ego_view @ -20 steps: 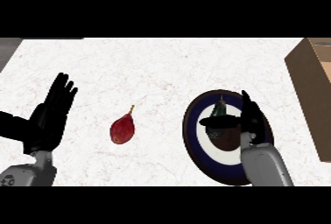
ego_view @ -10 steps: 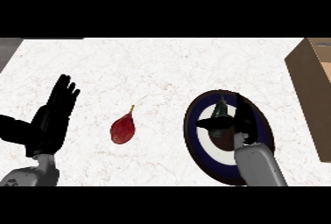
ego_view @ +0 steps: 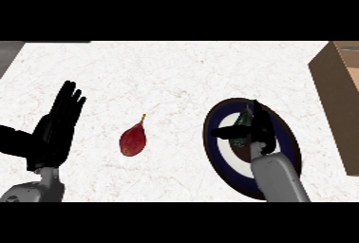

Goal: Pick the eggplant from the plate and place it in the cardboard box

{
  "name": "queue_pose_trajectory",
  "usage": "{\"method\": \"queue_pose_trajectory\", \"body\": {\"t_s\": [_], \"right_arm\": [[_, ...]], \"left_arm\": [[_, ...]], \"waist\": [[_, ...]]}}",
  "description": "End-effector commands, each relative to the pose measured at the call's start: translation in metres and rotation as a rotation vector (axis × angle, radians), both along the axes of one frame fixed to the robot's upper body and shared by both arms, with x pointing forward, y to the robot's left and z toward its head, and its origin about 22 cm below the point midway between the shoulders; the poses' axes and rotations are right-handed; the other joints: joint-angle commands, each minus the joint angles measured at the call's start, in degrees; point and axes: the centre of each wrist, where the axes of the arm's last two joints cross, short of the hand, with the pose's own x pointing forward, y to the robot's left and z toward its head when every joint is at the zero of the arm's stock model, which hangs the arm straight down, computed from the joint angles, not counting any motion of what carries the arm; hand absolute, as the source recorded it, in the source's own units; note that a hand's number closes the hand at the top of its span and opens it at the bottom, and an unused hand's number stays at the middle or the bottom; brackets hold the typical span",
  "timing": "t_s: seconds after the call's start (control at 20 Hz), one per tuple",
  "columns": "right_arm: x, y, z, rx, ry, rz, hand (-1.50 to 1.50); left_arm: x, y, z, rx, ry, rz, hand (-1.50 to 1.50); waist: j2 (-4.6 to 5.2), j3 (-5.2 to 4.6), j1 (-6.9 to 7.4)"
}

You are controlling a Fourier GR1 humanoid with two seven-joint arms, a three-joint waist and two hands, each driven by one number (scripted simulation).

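The eggplant [ego_view: 245, 115] lies on the plate [ego_view: 288, 142], in its upper half. Only a greenish cap and a bit of dark body show, because the right robot hand [ego_view: 257, 141] sits right over it. That robot hand is black and the eggplant is dark, so the two blur into one shape. I cannot tell whether the robot hand is clamped on the eggplant or only resting above it. Its grey forearm [ego_view: 280, 180] comes up from the lower edge and covers the plate's lower right.

The plate is round, with a dark blue rim and a white ring around a dark brown centre. It rests on the white speckled tabletop [ego_view: 175, 71], right of the middle.

The cardboard box [ego_view: 341, 95] stands at the right edge, near the plate but apart from it. Its brown wall faces the plate, and part of it is cut off by the edge of the view.

To the left of the plate, well apart from it, a small red fruit [ego_view: 133, 139] with a thin yellowish stem lies on the bare tabletop. Its stem points up and slightly right.

Further left, the left robot hand [ego_view: 57, 126] is held open near the left edge. Its fingers are straight, spread apart and pointing up, and it touches nothing. It is clear of the red fruit.
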Motion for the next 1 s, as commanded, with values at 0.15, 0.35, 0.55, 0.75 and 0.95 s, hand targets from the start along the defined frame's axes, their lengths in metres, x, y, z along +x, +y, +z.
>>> {"method": "queue_pose_trajectory", "body": {"t_s": [0.15, 0.35, 0.55, 0.75, 0.95], "right_arm": [[0.018, 0.001, -0.010, -0.075, 0.020, 0.044, 1.50], [0.007, 0.020, -0.010, -0.150, 0.008, 0.043, 1.50], [-0.012, 0.001, -0.003, -0.196, -0.020, 0.020, 1.50], [0.008, 0.028, 0.018, -0.419, -0.111, 0.215, 1.50], [0.019, 0.046, 0.026, -0.702, -0.205, 0.620, 1.50]], "left_arm": [[0.009, 0.002, -0.007, -0.018, 0.007, 0.007, 0.00], [0.016, 0.000, 0.007, 0.002, -0.006, -0.004, 0.00], [0.004, 0.023, -0.002, -0.009, 0.007, 0.002, 0.00], [-0.003, -0.002, -0.009, -0.011, -0.004, -0.017, 0.00], [0.010, -0.007, 0.005, 0.001, -0.025, -0.042, 0.00]], "waist": [[0.21, 0.12, 0.06], [0.15, 0.12, -0.04], [0.06, 0.11, -0.25], [0.06, 0.06, 0.49], [0.52, -0.01, 3.04]]}}
